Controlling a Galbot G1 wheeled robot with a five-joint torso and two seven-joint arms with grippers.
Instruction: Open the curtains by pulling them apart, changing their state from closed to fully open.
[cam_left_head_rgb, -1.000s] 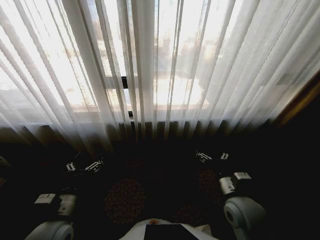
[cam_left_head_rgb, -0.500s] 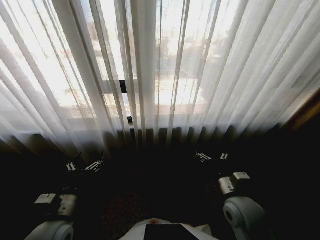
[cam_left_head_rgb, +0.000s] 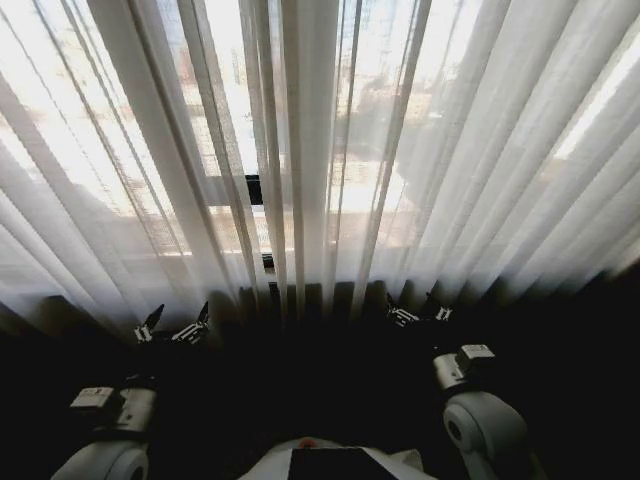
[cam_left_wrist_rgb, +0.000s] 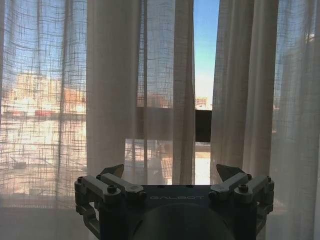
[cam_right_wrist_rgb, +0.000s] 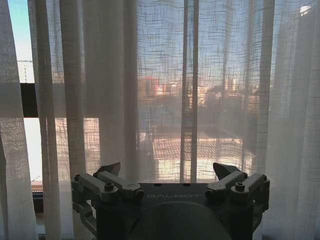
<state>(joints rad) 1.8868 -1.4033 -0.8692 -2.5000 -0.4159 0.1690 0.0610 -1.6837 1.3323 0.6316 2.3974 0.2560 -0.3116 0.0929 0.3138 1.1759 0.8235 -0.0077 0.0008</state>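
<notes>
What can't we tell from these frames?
- Curtains: top and rail cut off by the head view's upper edge.
- Curtain hems and floor: lost in shadow, head view.
- Contact between fabric and left gripper or right gripper, both open: unclear.

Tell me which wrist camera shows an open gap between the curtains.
The left wrist view: beyond the left gripper, the curtains part, leaving a narrow slit of bare sky.

curtains (cam_left_head_rgb: 330, 150) sheer white, pleated (fine crosshatch weave); fingers (cam_left_wrist_rgb: 114, 171) dark grey
</notes>
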